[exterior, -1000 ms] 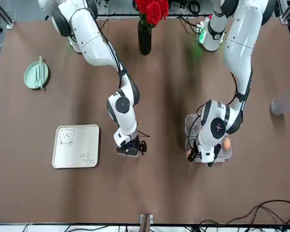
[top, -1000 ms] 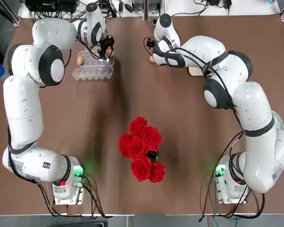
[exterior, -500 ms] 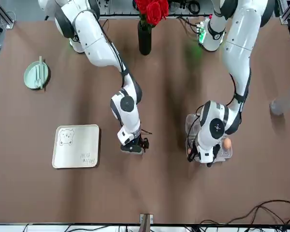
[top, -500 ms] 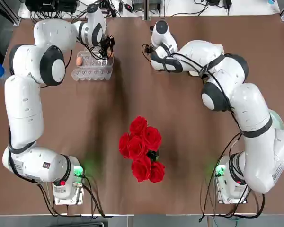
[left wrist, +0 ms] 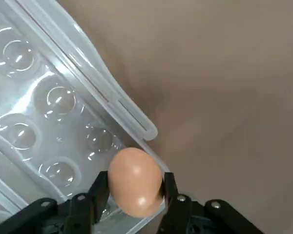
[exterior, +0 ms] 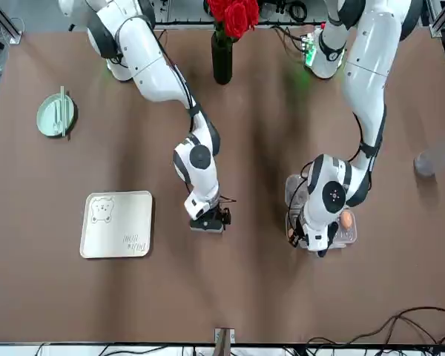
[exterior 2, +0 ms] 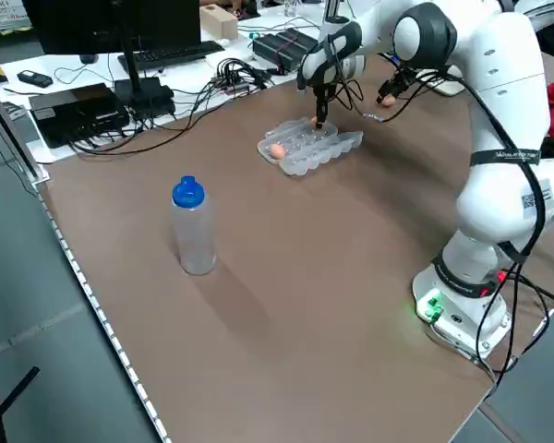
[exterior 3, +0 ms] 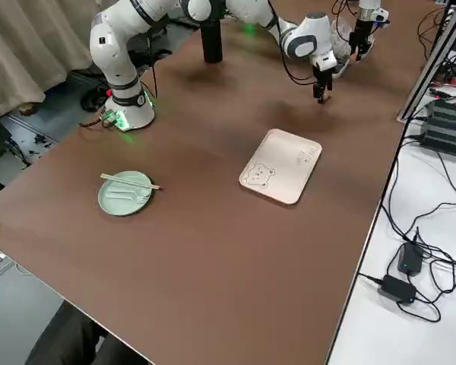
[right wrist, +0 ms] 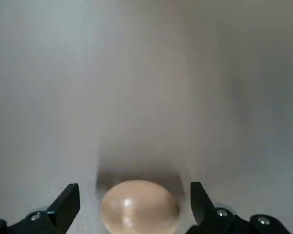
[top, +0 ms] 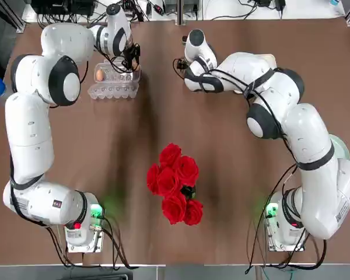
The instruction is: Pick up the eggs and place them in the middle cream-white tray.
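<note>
Left tool point(left wrist: 135, 192): just clenched on an egg point(left wrist: 135, 181) at the carton's point(top: 114, 81) edge; a second ago the fingers stood wide, now both pads press the shell's sides. Arm has not shifted.
Carton: clear plastic, far side of the tabletop point(exterior: 245, 297) from my bases. A second egg point(top: 98, 74) sits in a cup at its other end.
Right tool point(right wrist: 135, 204): spread wide around a third egg point(right wrist: 139, 207) that lies on bare tabletop; fingers not touching it. I have moved this tool over the last second, away from the tray and back toward my bases.
Tray point(exterior: 118, 224): cream-white, bear drawing in one corner, well apart from both tools. No egg on it.
Meaning: left grip looks ready for a lift out of the carton, then a long carry across to the tray. Right side needs only to close before its own carry.
Risk: smooth shell, a hard squeeze may crack it or let it slip.
Progress: none of three placed.
</note>
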You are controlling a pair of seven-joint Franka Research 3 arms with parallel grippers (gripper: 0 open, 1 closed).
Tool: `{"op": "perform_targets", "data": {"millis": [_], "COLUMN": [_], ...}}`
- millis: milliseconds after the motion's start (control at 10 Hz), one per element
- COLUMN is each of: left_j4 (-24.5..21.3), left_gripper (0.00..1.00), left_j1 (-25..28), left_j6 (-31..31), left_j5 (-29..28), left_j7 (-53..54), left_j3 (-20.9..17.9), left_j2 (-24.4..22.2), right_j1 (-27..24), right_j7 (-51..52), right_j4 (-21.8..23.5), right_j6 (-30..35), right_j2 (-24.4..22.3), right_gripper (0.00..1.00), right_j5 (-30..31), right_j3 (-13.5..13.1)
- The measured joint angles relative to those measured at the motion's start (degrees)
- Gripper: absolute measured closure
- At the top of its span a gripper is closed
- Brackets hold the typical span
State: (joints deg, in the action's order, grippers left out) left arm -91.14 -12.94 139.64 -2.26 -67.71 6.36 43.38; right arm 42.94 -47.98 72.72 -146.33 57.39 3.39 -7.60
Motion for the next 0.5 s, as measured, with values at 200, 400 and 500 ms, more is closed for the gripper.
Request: {"op": "perform_targets", "data": {"millis": [200,400,500], "left_j4": [0.54,1.67,2.21], "left_gripper": [0.50,0.50,0.50], "left_j1": [0.07,0.01,-0.02], "left_j6": [-0.74,-4.64,-6.36], "left_j5": [0.00,0.01,0.01], "left_j7": [0.00,0.00,0.00], "left_j3": [0.00,0.08,0.18], "left_j2": [-0.64,-3.64,-5.62], "right_j1": [0.01,0.02,0.02], "right_j7": [0.00,0.00,-0.02], "right_j4": [0.03,0.18,0.25], "right_j6": [0.12,0.47,0.55], "right_j2": [0.11,0.15,0.16], "right_gripper": [0.04,0.11,0.19], "right_j5": [0.01,0.02,0.02], "right_j3": [-0.02,-0.02,-0.02]}}
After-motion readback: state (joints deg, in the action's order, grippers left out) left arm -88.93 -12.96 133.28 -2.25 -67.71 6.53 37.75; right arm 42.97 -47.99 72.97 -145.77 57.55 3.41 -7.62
